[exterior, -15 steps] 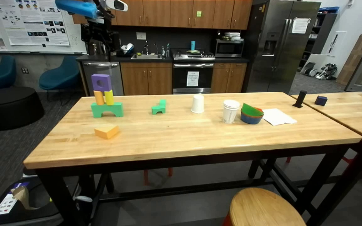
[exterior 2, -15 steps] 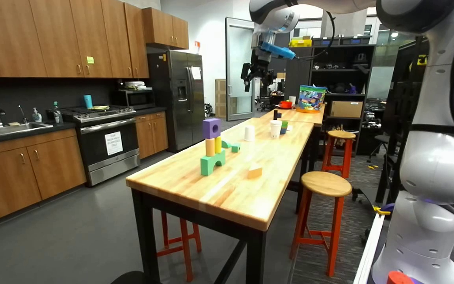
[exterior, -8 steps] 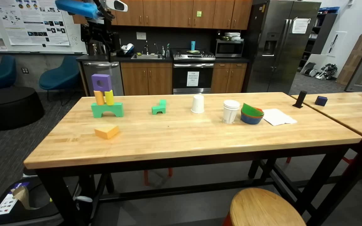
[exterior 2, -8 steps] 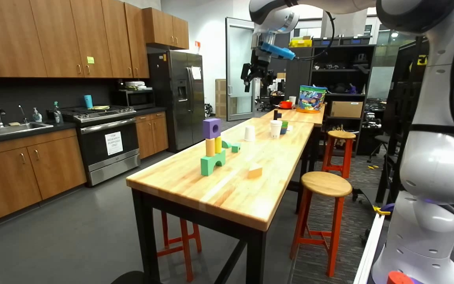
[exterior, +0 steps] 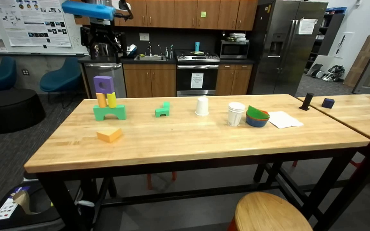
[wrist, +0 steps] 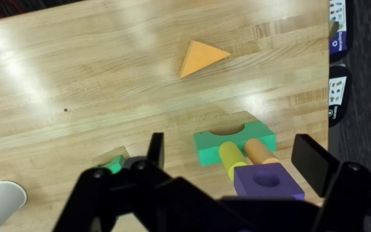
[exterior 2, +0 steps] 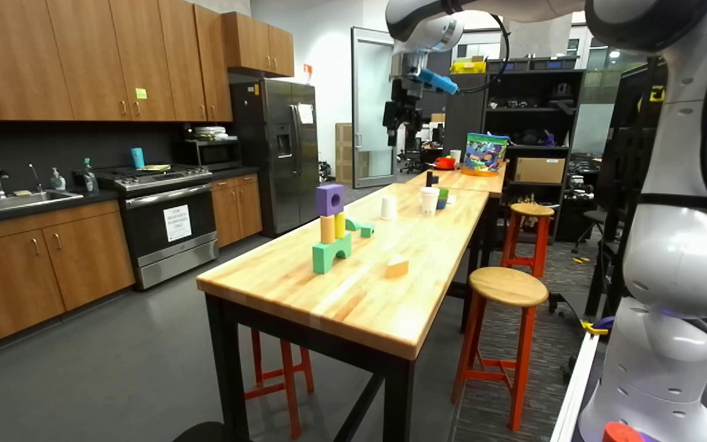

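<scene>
Tool (wrist: 233,154) swivelled slightly, jaws wide and empty, framing the ungrasped purple holed block (wrist: 282,185), lower right of wrist view.

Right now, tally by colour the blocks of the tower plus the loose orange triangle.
Green: 1, arch block
Yellow: 1, yellow cylinder
Orange: 2, orange cylinder and triangular block
Purple: 1, holed block
Total: 5

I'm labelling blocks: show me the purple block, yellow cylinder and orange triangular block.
Purple block (exterior: 108,84): in an exterior view, beside its hole.
Yellow cylinder (wrist: 230,157): in the wrist view, curved side.
Orange triangular block (wrist: 202,58): in the wrist view, upper face.
</scene>
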Robot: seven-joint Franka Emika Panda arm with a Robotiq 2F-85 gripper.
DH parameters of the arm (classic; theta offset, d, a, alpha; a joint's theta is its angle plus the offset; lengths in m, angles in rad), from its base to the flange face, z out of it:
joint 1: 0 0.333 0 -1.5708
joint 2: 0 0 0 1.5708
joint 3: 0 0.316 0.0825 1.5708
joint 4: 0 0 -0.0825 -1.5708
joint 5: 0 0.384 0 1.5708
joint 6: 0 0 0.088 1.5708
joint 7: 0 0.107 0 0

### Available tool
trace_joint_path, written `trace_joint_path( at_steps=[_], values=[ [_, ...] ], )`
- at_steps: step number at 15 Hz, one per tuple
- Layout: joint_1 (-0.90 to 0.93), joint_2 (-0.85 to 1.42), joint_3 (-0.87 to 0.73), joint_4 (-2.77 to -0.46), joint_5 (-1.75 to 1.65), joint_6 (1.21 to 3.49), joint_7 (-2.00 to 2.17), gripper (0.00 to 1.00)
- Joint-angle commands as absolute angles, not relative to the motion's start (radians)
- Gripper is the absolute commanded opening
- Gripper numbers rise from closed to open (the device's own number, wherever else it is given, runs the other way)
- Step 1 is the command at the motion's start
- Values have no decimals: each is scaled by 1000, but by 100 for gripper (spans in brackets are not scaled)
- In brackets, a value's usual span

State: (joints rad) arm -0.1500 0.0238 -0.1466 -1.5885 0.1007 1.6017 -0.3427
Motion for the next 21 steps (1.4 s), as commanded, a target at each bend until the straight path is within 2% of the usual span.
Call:
trace_joint_path(
  at_steps=[1, 6, 14, 15, 21],
  values=[
    [-153, 19, -145, -1580, 67, 1559, -538, 100],
    [-145, -9, -137, -1613, -1, 1527, -743, 100],
    [-145, -99, -143, -1750, 8, 1687, -627, 100],
    [-144, -45, -146, -1681, 18, 1636, -660, 100],
    [-144, -43, -146, -1689, 18, 1642, -657, 100]
  ],
)
